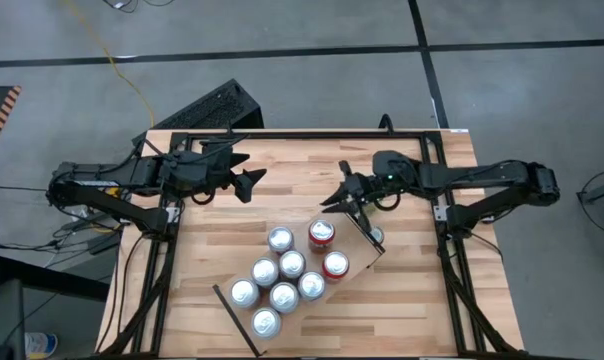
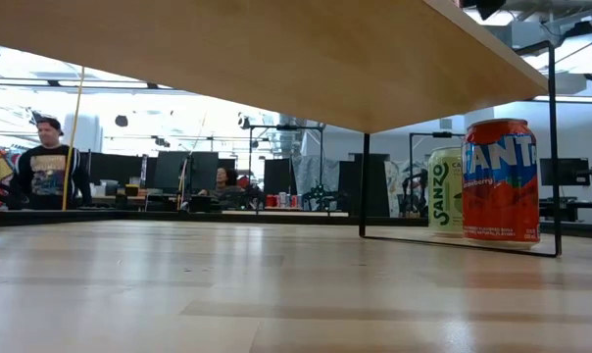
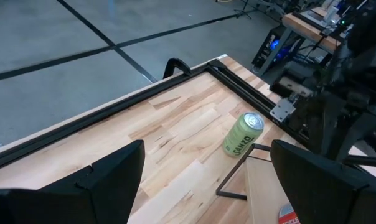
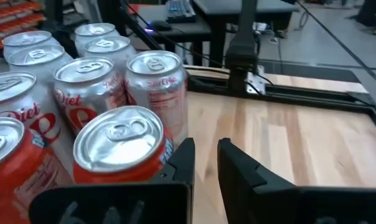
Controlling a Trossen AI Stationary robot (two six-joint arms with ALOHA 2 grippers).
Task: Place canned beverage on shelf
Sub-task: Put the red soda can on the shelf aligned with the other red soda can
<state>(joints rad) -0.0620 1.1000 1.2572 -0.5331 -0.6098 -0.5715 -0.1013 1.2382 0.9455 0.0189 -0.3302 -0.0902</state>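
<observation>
Shelf (image 1: 354, 268) sits centre-bottom of the high view, cans packed on its left part, right end bare. Green can (image 1: 376, 236) stands off its right edge. Right gripper (image 1: 340, 203) nearly closed, empty, above that edge. Left gripper (image 1: 250, 183) released, upper left.

The cans (image 4: 152, 93) are shiny metal with brushed silver tops. The shelf (image 2: 306, 59) is pale, smooth, matt wood, and the table (image 1: 282, 200) is striped butcher-block wood.
</observation>
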